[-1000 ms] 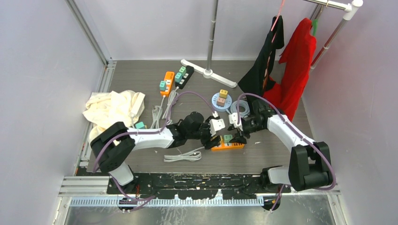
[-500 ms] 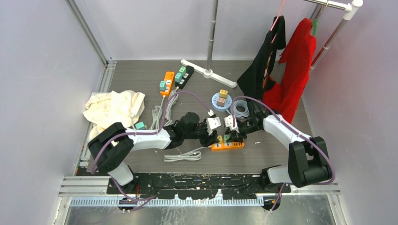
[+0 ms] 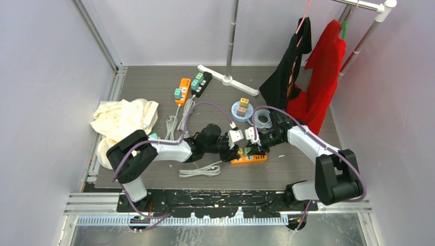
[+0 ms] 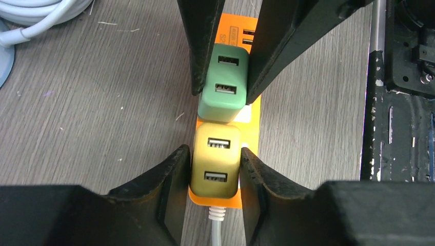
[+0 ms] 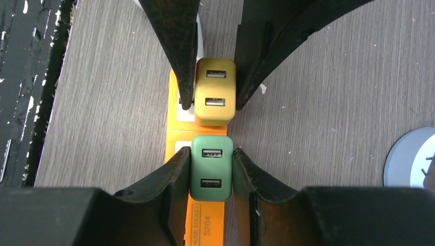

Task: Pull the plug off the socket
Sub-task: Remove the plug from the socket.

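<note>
An orange socket strip [image 3: 250, 159] lies on the table with two plugs seated in it. My left gripper [image 4: 214, 154] is shut on the yellow plug [image 4: 215, 166], its fingers pressed to both sides. My right gripper [image 5: 211, 154] is shut on the green plug [image 5: 211, 169] the same way. The two plugs sit side by side on the strip [image 5: 180, 128], yellow [image 3: 239, 152] nearer the strip's white cord, green [image 3: 249, 150] beside it. In the top view the two grippers meet tip to tip over the strip.
Another orange strip [image 3: 182, 91] and a black strip [image 3: 202, 83] lie at the back. A cream cloth [image 3: 124, 119] is at the left, coiled white cord [image 3: 200, 169] in front. A blue disc with blocks [image 3: 242, 108], a cable coil [image 3: 261, 119] and hanging garments [image 3: 320, 77] stand at the right.
Both grippers have come down and together onto the strip. Their jaws have closed, the left onto the yellow plug, the right onto the green plug.
</note>
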`<action>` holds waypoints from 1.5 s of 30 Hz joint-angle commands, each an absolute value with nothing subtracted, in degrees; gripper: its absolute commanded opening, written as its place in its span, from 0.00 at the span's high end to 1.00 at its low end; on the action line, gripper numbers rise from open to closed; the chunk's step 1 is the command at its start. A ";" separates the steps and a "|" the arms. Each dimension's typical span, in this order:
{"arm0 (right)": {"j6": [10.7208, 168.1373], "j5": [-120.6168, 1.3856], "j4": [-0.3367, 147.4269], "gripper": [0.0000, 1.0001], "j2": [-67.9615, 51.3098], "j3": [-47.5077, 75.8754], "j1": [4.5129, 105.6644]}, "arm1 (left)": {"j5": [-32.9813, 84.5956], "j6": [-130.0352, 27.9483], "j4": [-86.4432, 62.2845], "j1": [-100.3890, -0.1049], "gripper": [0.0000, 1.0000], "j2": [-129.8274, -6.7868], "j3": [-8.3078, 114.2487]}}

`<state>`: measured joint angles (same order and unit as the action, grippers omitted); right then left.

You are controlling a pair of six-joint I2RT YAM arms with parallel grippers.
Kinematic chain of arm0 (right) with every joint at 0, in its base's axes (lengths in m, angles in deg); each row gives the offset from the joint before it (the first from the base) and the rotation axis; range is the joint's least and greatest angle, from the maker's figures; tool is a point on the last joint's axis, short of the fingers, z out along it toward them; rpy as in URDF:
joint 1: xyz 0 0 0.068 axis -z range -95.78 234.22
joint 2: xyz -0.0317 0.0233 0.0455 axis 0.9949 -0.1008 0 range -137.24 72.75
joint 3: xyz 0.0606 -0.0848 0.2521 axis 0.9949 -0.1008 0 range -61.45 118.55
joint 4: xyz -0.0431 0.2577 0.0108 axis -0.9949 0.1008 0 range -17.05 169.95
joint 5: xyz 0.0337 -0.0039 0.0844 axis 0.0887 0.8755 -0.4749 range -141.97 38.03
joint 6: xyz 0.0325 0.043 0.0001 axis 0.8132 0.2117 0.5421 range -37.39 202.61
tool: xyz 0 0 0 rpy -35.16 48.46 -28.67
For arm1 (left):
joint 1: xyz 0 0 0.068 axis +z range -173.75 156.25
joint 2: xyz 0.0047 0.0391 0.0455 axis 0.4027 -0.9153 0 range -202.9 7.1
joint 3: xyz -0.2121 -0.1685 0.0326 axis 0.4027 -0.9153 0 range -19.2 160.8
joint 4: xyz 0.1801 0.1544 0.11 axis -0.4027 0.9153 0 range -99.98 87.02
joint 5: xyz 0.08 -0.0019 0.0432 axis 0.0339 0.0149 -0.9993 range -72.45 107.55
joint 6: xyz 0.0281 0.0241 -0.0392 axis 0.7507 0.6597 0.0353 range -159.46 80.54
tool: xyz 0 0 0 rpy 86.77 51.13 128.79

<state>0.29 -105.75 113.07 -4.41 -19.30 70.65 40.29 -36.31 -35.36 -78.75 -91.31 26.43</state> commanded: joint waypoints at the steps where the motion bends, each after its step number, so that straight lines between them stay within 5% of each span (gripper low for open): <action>1: -1.80 -106.05 113.43 0.75 -4.00 -19.68 70.19 | 42.79 -37.47 -40.25 -78.47 0.64 -92.37 29.26; 10: 1.33 -106.94 110.79 0.90 -3.72 -19.75 70.10 | 43.64 -36.71 -38.23 -78.42 1.00 -93.17 29.43; 15: 6.11 -105.66 105.85 0.98 -3.63 -19.60 71.48 | 43.05 -34.67 -35.92 -78.49 1.00 -93.12 28.25; 23: -20.47 -100.09 125.13 0.99 -3.59 -19.22 72.59 | 40.61 -32.65 -34.99 -78.50 1.00 -92.99 26.47; 33: 3.37 -104.55 106.18 0.99 -4.17 -17.49 69.50 | 39.98 -32.40 -34.20 -78.53 1.00 -92.38 25.63; 39: -7.46 -102.47 112.98 0.99 -5.06 -16.11 75.54 | 38.81 -32.52 -34.68 -78.59 1.00 -91.66 24.38; 45: -15.46 -101.15 118.66 0.99 -2.74 -20.76 71.13 | 38.53 -32.08 -34.60 -78.55 1.00 -91.92 24.60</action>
<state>-9.44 -105.97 115.84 -4.80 -18.67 73.58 39.02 -32.76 -37.92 -78.51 -92.51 26.19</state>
